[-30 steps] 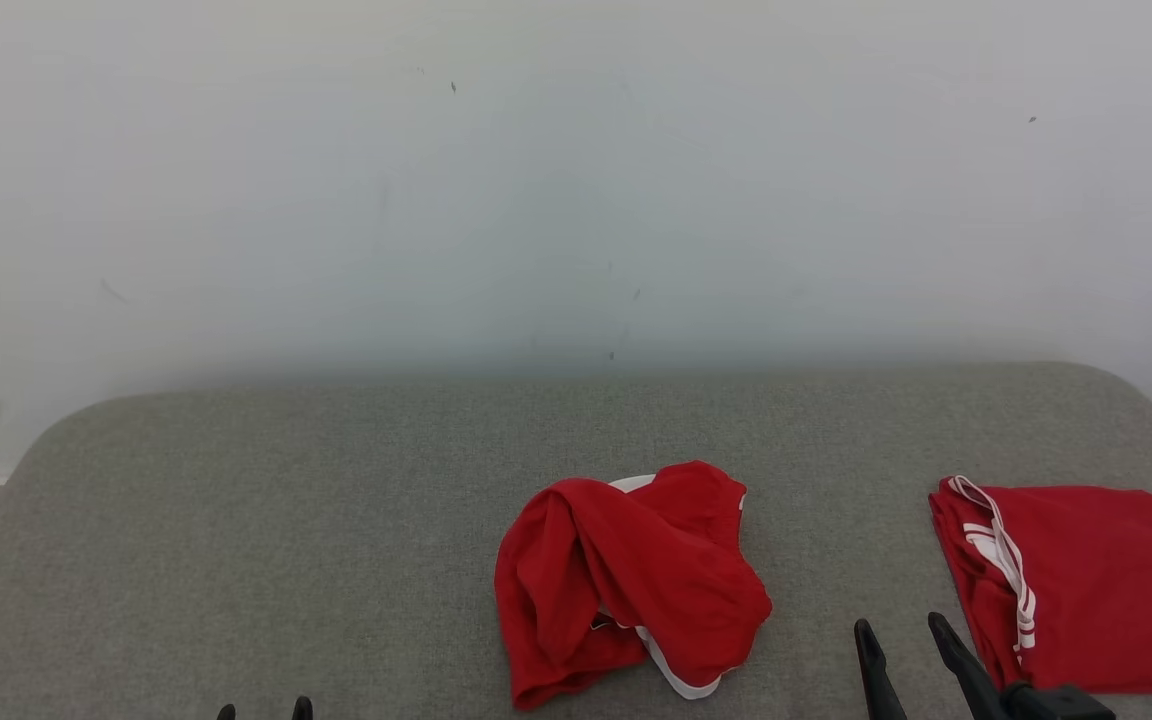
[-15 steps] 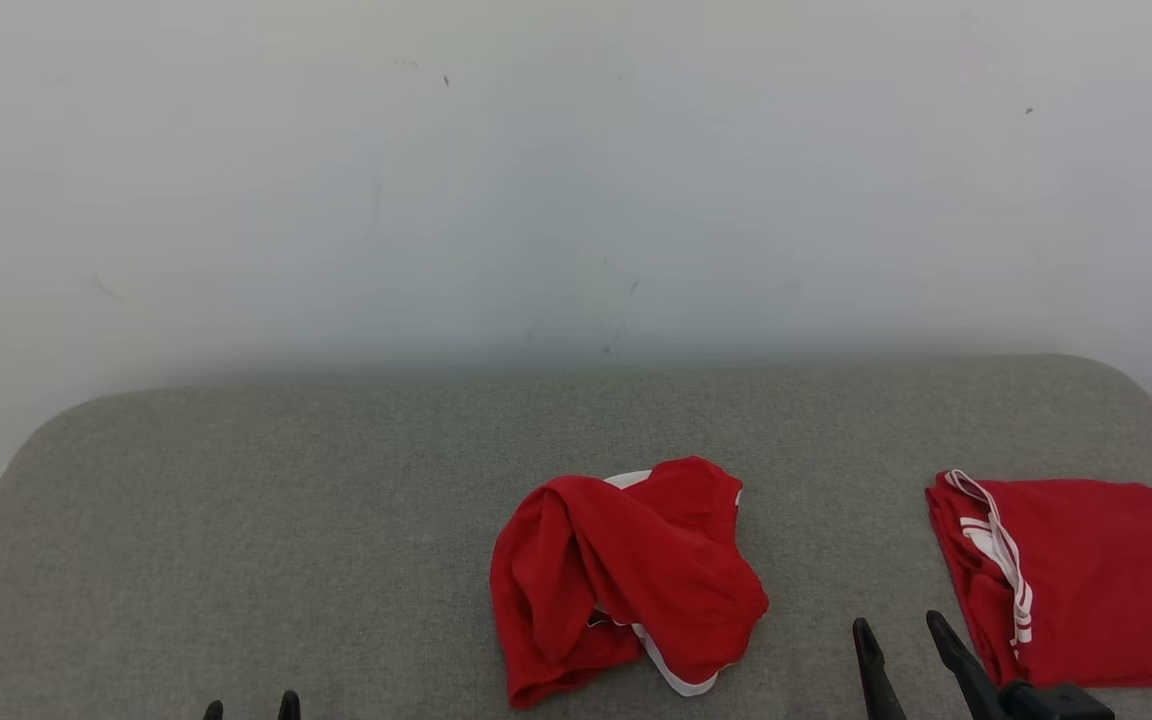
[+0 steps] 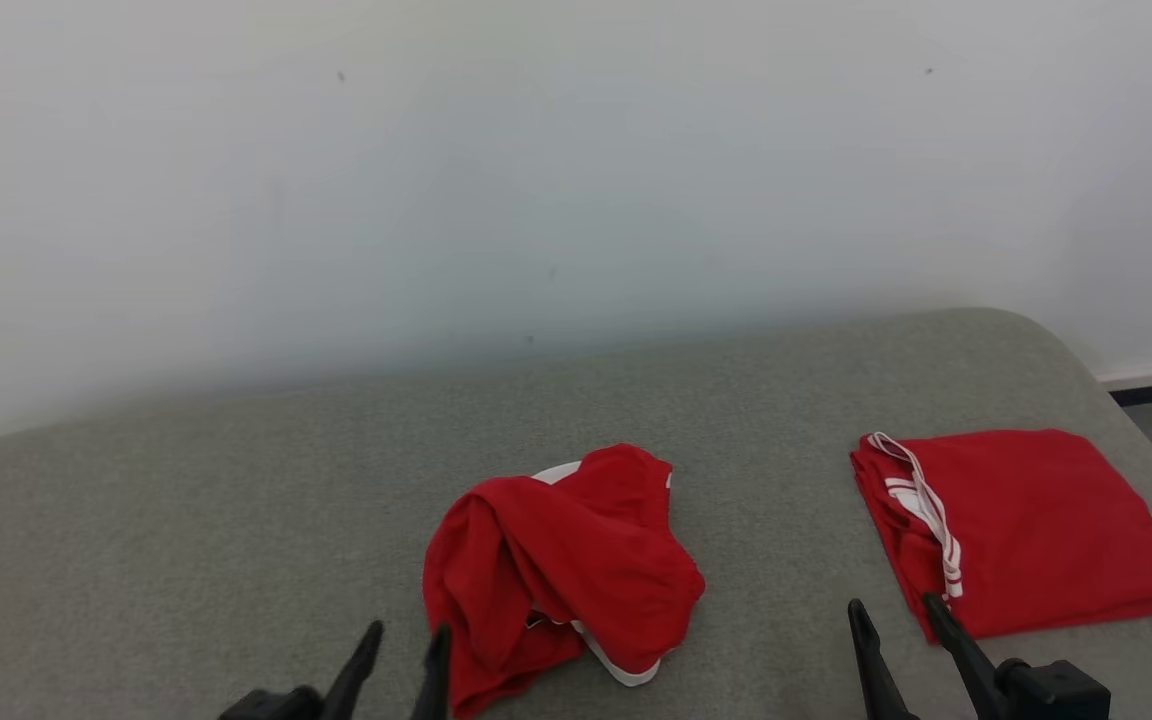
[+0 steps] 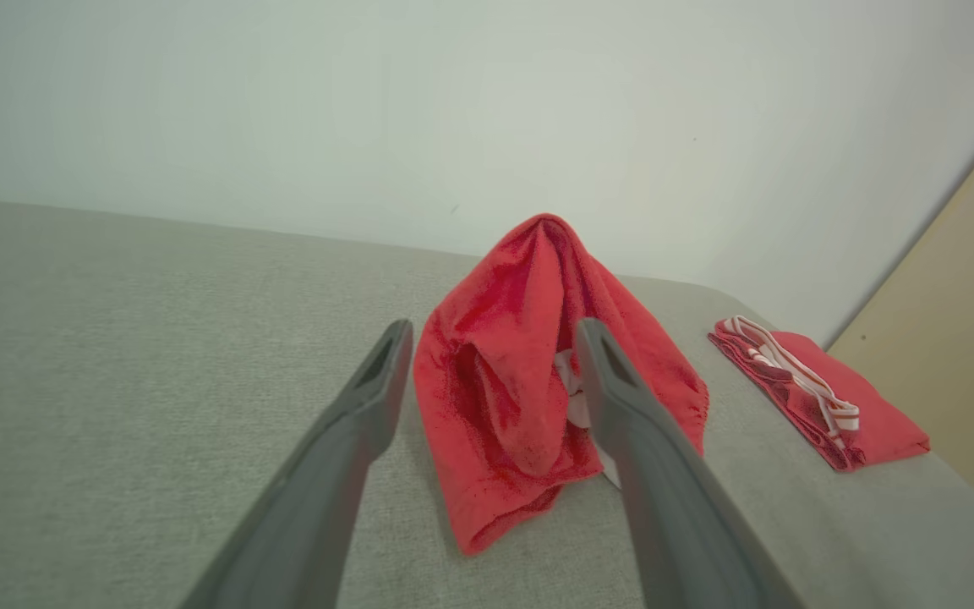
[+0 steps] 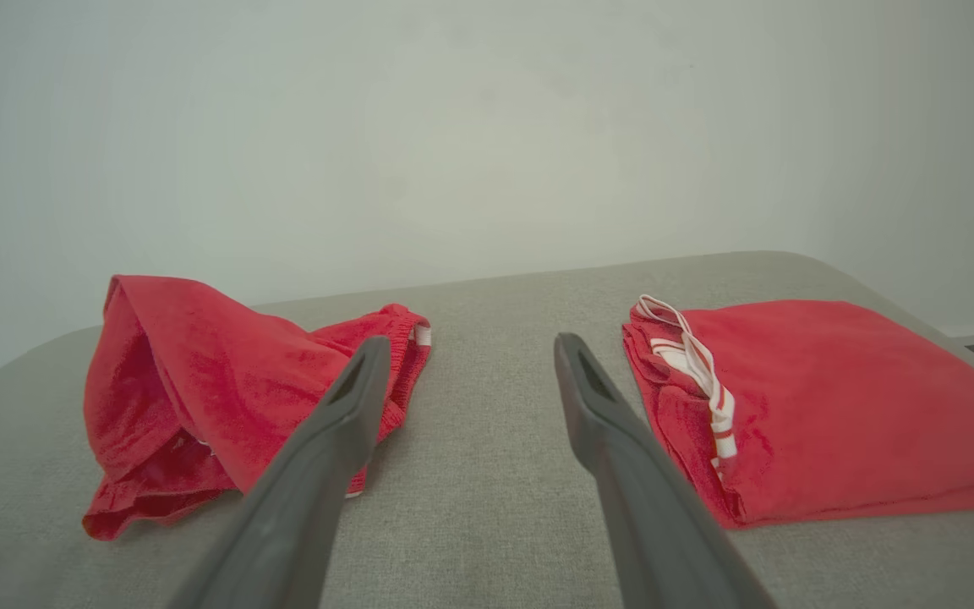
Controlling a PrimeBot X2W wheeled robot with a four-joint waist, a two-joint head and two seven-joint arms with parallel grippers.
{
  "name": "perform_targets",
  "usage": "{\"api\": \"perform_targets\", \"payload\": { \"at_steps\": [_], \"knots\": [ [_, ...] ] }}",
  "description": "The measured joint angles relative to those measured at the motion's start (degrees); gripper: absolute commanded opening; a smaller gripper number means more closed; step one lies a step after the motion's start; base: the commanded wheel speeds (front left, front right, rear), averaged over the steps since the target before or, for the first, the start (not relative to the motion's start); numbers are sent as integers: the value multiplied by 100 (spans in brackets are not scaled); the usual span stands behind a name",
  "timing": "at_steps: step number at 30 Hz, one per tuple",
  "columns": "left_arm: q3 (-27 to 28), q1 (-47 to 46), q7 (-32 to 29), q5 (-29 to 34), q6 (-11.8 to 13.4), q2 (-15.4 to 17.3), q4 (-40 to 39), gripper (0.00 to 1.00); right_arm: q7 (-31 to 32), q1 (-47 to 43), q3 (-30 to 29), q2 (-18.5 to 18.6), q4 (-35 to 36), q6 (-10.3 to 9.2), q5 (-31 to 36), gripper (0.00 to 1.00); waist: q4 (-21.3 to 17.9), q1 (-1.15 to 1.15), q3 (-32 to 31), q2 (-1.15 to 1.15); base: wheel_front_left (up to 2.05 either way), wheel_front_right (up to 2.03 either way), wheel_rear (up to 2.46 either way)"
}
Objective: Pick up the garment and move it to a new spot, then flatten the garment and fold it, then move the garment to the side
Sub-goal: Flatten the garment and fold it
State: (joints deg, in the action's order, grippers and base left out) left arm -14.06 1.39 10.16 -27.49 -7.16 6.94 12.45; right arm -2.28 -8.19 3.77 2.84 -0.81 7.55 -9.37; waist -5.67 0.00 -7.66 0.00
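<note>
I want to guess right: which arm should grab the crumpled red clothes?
Left, probably. The left gripper is open beside the crumpled garment, aimed at it; the right gripper stands farther off, nearer the folded garment.

Crumpled red garment (image 3: 561,570) on a grey cushioned top (image 3: 186,520)

It lies unfolded in a loose, rumpled heap on the near part of the top, about midway across. The cloth is bright red, edged with a narrow white trim (image 3: 619,668) that peeks out at the near right corner and again along the far edge. Thick folds roll over one another, and one broad ridge runs from the far left down toward the near right. In the left wrist view the heap rises to a soft peak, its lower hem spread flat against the grey cloth.
</note>
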Motion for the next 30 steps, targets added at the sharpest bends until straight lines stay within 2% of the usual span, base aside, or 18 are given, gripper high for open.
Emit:
{"api": "perform_targets", "payload": {
  "at_steps": [8,12,20,24,27,28,29,30],
  "knots": [
    [-1147,-853,-283,100,-36,-211,639,100,80,93,-45,1,127,0,83,100,-694,0,162,0,0,0,0],
    [-1400,-1270,-419,285,-9,-245,1131,100,93,110,-44,-1,147,0,86,100,-1043,1,265,0,0,0,0],
    [-1663,-1992,-900,758,492,-270,2449,100,34,190,10,2,121,0,30,100,-1641,1,507,0,0,0,0],
    [-1651,-2231,-1056,837,802,-264,3081,100,-10,243,43,1,71,0,21,100,-1824,1,666,0,0,0,0],
    [-1636,-2372,-1027,887,918,-259,3438,100,-30,263,54,2,47,0,10,100,-1920,1,770,0,0,0,0],
    [-1636,-2419,-1024,884,921,-269,3527,82,-38,265,53,1,42,0,5,100,-1943,1,798,1,0,0,0],
    [-1641,-2458,-991,884,925,-282,3595,82,-57,265,47,1,32,0,-7,100,-1961,1,824,0,0,0,0],
    [-1649,-2496,-934,883,925,-290,3653,35,-60,268,43,2,21,0,-10,100,-1972,1,843,1,0,0,0]
  ]
}}
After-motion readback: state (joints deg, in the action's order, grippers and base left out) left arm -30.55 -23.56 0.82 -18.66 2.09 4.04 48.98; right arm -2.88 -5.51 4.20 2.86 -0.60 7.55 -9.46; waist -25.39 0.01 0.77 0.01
